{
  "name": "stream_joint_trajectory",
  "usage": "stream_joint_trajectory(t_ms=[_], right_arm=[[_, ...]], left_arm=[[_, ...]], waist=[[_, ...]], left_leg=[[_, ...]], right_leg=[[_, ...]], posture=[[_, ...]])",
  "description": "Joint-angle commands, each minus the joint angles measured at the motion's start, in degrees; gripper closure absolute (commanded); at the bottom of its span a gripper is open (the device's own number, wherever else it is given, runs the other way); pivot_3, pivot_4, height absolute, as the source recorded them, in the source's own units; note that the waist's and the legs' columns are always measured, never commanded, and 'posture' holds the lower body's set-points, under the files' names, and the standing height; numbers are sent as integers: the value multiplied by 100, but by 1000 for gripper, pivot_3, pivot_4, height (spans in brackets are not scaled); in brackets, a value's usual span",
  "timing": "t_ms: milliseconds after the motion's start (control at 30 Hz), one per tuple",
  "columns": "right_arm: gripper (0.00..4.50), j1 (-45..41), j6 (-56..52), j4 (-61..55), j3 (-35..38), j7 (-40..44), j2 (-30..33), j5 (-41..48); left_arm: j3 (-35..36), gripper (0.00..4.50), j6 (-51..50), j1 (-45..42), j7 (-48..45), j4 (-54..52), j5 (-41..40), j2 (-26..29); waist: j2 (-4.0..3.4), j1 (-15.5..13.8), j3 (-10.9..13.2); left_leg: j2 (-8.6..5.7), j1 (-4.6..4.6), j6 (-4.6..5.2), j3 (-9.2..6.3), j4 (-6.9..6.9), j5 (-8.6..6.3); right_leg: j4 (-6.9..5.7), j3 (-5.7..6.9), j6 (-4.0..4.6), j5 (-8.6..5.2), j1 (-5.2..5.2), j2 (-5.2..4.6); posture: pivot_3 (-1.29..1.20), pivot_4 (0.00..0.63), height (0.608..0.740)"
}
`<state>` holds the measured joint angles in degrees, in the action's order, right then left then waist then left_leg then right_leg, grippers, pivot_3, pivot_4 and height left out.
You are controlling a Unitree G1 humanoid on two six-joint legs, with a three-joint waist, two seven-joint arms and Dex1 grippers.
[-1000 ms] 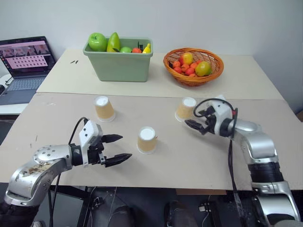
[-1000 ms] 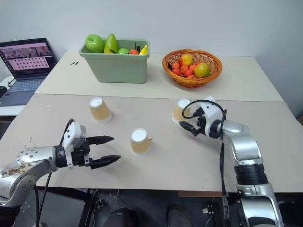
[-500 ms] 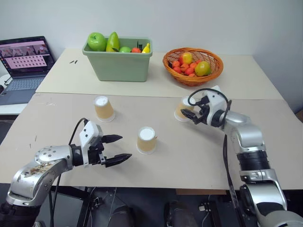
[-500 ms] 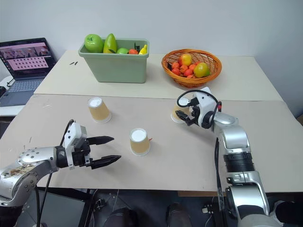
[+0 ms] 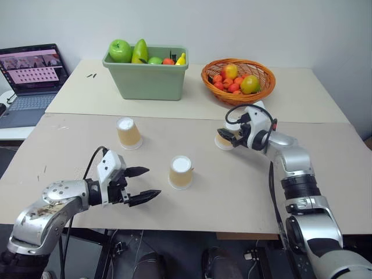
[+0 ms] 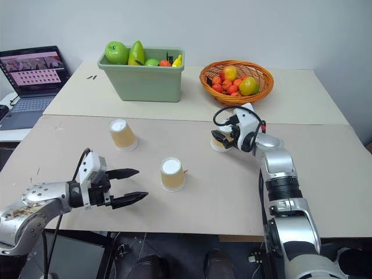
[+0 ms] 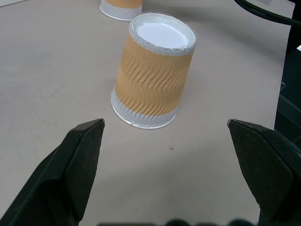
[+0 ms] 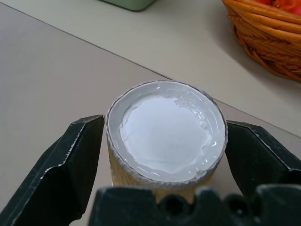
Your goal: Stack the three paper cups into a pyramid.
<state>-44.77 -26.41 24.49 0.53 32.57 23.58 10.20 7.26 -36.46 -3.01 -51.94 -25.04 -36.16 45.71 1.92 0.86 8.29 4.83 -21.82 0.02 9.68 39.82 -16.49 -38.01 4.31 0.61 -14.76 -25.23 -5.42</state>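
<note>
Nearest the robot, the left gripper (image 5: pixel 143 183) hovers low over the front of the table (image 5: pixel 70 145), its jaws spread wide and holding nothing. Just ahead of those jaws, a little apart from them, the middle cup (image 5: pixel 181 172) stands upside down on its white rim, its white base facing up; in the left wrist view it sits between the two black fingertips (image 7: pixel 84 141) but farther out, not touched by either. Farther off and straight beyond that gripper, the left cup (image 5: pixel 128 133) also stands inverted on the table, well apart from the other two. On the right side, the right gripper (image 5: pixel 228 135) reaches over the right cup (image 8: pixel 164 136), also inverted. Its jaws are spread and straddle the cup, one finger on either side, right beside the wall; whether they press against the paper cannot be told. All three cups rest singly on the table, none stacked. Beyond the right gripper, an orange wicker basket (image 5: pixel 264 87) holds fruit, and beyond the left cup a green bin (image 5: pixel 148 81) holds more fruit. At the far left an open laptop (image 5: pixel 29 75) sits on a side surface.
</note>
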Motion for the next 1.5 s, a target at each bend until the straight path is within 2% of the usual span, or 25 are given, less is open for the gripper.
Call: stream_joint_trajectory(t_ms=[33,133,167,333,400,633,767,1067,1500], right_arm=[[794,-231,201,-101,126,27,27,25],[1801,-240,206,-111,115,42,42,16],[1909,-242,205,-113,113,50,47,17],[1926,-234,145,-296,202,149,165,90],[1926,-119,34,-702,249,443,341,243],[1926,852,-579,-2449,-22,2583,1602,1114],[1926,1145,-669,-2857,-311,3318,1978,1299],[1926,1030,-224,-2702,-1053,3371,1515,828],[1926,883,-141,-2694,-1299,3304,1190,613]], left_arm=[[166,0,68,14,2,-167,-44,35],[170,0,52,21,-3,-180,-54,37],[164,0,50,16,-3,-175,-52,34],[138,0,47,17,-14,-179,-46,35],[117,0,45,18,-15,-187,-41,32],[76,0,32,-4,-33,-178,-33,35],[44,0,24,-49,-51,-162,-28,41],[73,0,-29,-58,-13,-233,-46,49],[166,0,-93,-28,77,-300,-59,55]], waist=[[0,-1,0],[0,4,0],[0,4,0],[0,0,0],[-3,-1,2],[-4,-55,2],[-4,-18,3],[-3,-14,2],[-3,-35,2]], left_leg=[[0,0,0,-1,0,0],[0,1,0,-1,0,0],[0,0,0,-1,0,0],[0,0,0,0,0,0],[0,-1,0,-1,0,0],[0,-14,4,-11,0,-2],[0,-3,5,-13,3,-3],[-1,11,3,-11,2,-1],[-2,3,4,-12,4,-2]], right_leg=[[0,0,0,0,0,0],[0,-1,0,0,0,0],[0,-1,0,0,0,0],[0,-1,0,0,0,0],[0,0,0,0,-1,-1],[15,15,0,0,1,-1],[4,9,0,0,5,-2],[0,-2,1,1,10,1],[2,4,1,1,7,0]], posture=[[0,150,727],[0,150,727],[0,150,727],[0,150,727],[0,150,727],[0,150,727],[0,150,727],[0,150,727],[0,150,727]])
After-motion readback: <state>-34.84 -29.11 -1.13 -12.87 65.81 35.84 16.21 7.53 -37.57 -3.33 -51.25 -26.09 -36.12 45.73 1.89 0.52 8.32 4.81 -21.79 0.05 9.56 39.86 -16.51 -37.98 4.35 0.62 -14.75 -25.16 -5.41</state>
